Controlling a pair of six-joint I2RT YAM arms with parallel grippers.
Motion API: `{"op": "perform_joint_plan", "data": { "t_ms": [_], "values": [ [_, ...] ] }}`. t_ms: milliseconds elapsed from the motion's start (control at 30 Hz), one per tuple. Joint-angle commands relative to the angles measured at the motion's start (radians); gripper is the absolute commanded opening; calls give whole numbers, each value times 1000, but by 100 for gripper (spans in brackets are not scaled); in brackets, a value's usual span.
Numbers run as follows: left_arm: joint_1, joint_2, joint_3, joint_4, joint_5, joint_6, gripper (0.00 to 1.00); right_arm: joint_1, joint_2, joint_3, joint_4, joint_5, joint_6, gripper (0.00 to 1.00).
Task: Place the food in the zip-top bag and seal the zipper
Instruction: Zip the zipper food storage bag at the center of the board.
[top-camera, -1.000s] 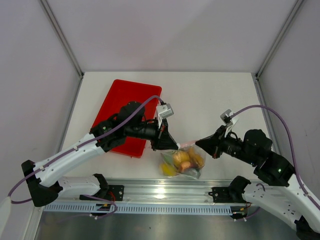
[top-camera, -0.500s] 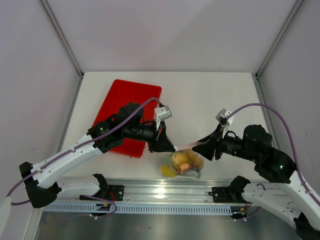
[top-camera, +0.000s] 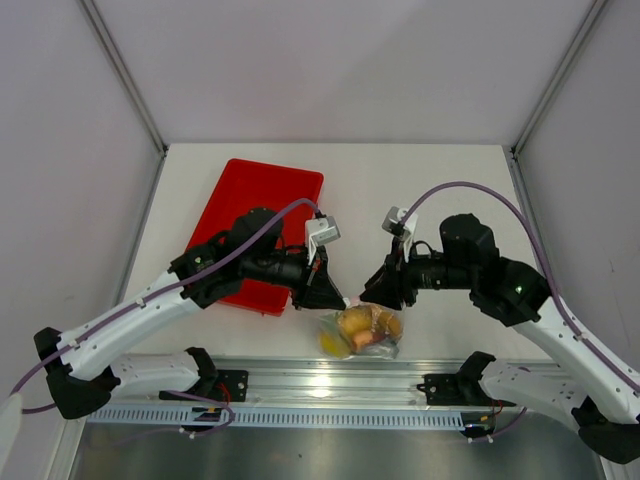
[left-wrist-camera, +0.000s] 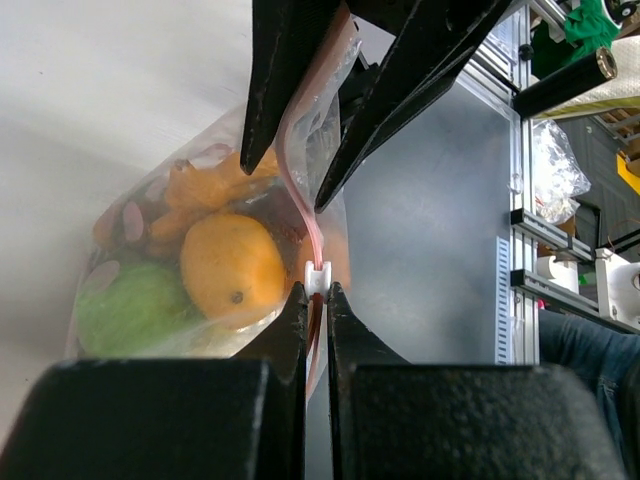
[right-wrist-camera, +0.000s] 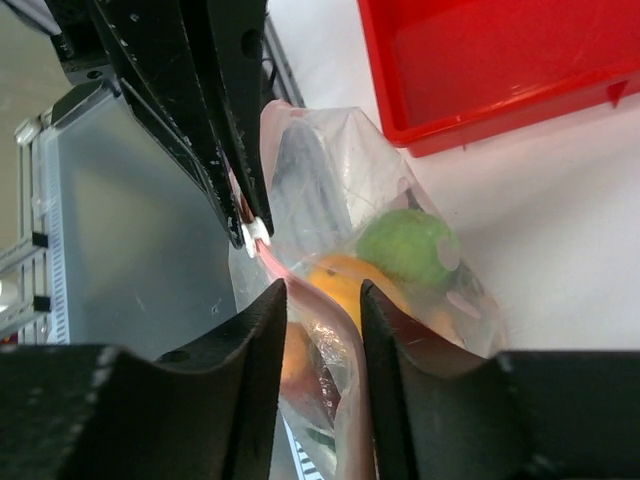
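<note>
The clear zip-top bag (top-camera: 362, 330) hangs low near the table's front edge, between both arms. The food is inside: an orange fruit (left-wrist-camera: 232, 268), a green lime (right-wrist-camera: 405, 245) and other small pieces. My left gripper (top-camera: 338, 296) is shut on the pinkish zipper (left-wrist-camera: 305, 190), its fingertips just behind the white slider (left-wrist-camera: 317, 278). My right gripper (top-camera: 372, 293) faces it closely. Its jaws stand apart on either side of the zipper (right-wrist-camera: 300, 285), with a visible gap on one side only. In the right wrist view the slider (right-wrist-camera: 255, 232) sits at the left gripper's fingertips (right-wrist-camera: 235, 215).
The red tray (top-camera: 262, 225) lies behind the left arm, left of the bag, and also shows in the right wrist view (right-wrist-camera: 500, 60). The metal rail (top-camera: 330, 380) runs along the table's front edge just below the bag.
The right gripper has opened off the zipper's far end and moved left along the strip, close to the left gripper. The left gripper shifted slightly down and left, still holding.
</note>
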Motion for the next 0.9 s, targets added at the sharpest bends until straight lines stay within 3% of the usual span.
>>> {"op": "perform_joint_plan", "data": {
  "t_ms": [0, 700, 800, 867],
  "values": [
    [-2, -27, 5, 39, 26, 2, 1, 6, 38, 69, -8, -98, -50, 37],
    [-5, -32, 13, 24, 5, 14, 1, 6, 26, 121, -149, -86, -116, 28],
    [-5, -38, 6, 26, 6, 14, 1, 8, 23, 123, -157, -84, -116, 18],
    [-5, -40, 5, 24, 8, 14, 0, 9, 21, 124, -160, -78, -116, 17]
  ]
}}
